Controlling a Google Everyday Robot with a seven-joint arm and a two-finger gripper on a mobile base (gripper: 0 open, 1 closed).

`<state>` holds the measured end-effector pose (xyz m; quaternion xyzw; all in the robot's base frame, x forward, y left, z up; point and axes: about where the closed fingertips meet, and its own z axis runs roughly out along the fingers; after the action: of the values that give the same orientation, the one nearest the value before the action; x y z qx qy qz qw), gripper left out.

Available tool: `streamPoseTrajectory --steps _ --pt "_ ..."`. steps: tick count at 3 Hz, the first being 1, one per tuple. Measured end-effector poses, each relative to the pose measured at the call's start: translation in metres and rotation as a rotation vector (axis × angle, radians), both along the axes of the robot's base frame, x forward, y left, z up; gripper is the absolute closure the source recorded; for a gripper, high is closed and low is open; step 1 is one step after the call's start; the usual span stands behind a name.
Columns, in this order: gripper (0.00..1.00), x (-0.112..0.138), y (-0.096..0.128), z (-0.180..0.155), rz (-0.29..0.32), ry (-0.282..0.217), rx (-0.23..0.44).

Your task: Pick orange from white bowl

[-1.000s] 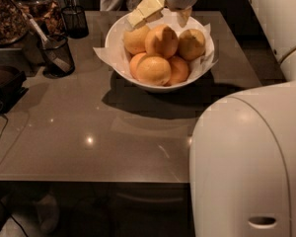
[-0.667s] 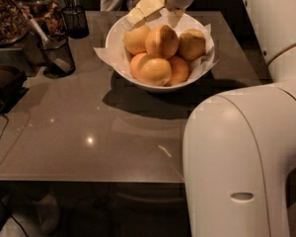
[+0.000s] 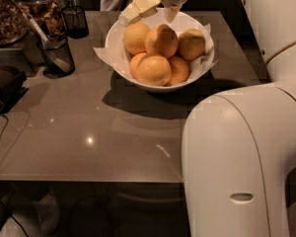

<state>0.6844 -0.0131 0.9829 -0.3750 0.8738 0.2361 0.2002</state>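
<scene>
The white bowl (image 3: 119,58), lined with crumpled white paper, stands at the far middle of the table and holds several oranges. A large deep orange (image 3: 161,40) lies on top of the pile in the middle, with a paler one (image 3: 191,43) to its right and another big one (image 3: 153,69) in front. My gripper (image 3: 147,18) hangs over the back rim of the bowl, just above the top orange and not touching it. It is open: one pale finger (image 3: 138,6) reaches left over the rim, the other (image 3: 170,14) points down at the orange.
A dark mesh cup (image 3: 56,56) with a utensil and a second dark cup (image 3: 75,21) stand at the left back. Food containers (image 3: 7,19) and a dark object (image 3: 5,85) line the left edge. My arm's large white link (image 3: 241,167) fills the right foreground.
The arm's big near link has swung a little to the left. The gripper stays over the back of the bowl, and the oranges have not moved.
</scene>
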Motion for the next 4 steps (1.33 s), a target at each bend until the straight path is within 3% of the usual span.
streamPoseTrajectory --steps 2,3,4 --pt "0.0 -0.011 -0.002 0.01 0.017 0.011 -0.073" --pt "0.0 -0.011 -0.007 0.014 -0.008 0.01 -0.117" --pt "0.0 -0.001 -0.001 0.014 -0.021 -0.018 -0.096"
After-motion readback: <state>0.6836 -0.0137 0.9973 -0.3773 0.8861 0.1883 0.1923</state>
